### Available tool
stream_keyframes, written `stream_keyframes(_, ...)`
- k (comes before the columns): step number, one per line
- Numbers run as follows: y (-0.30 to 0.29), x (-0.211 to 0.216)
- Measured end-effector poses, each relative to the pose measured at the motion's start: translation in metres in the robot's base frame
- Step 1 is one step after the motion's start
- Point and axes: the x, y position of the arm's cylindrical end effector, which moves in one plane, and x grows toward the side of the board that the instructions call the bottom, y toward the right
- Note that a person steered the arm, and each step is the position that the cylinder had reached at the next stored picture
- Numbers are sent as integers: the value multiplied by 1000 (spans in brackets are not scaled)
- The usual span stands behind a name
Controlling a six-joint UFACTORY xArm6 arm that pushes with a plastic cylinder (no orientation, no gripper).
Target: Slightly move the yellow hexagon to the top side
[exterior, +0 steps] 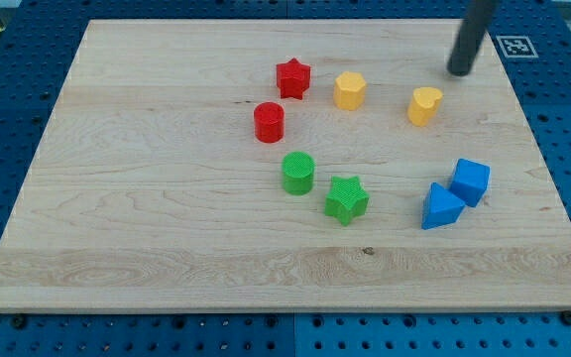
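Note:
The yellow hexagon (pixel 349 90) sits in the upper middle of the wooden board (pixel 147 198), just right of the red star (pixel 292 78). My tip (pixel 460 71) rests on the board near the view's top right, well to the right of the hexagon and slightly above it. A yellow heart-shaped block (pixel 424 105) lies between them, just below and left of the tip. The tip touches no block.
A red cylinder (pixel 269 122) lies below the red star. A green cylinder (pixel 297 173) and green star (pixel 346 199) sit in the middle. A blue cube (pixel 470 181) and blue triangular block (pixel 441 207) sit at the right. A tag marker (pixel 514 45) is at the top right edge.

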Motion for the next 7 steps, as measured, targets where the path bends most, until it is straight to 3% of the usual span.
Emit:
stream_keyframes(1,24,43)
stream_keyframes(3,-4,114)
stream_keyframes(7,-34,112)
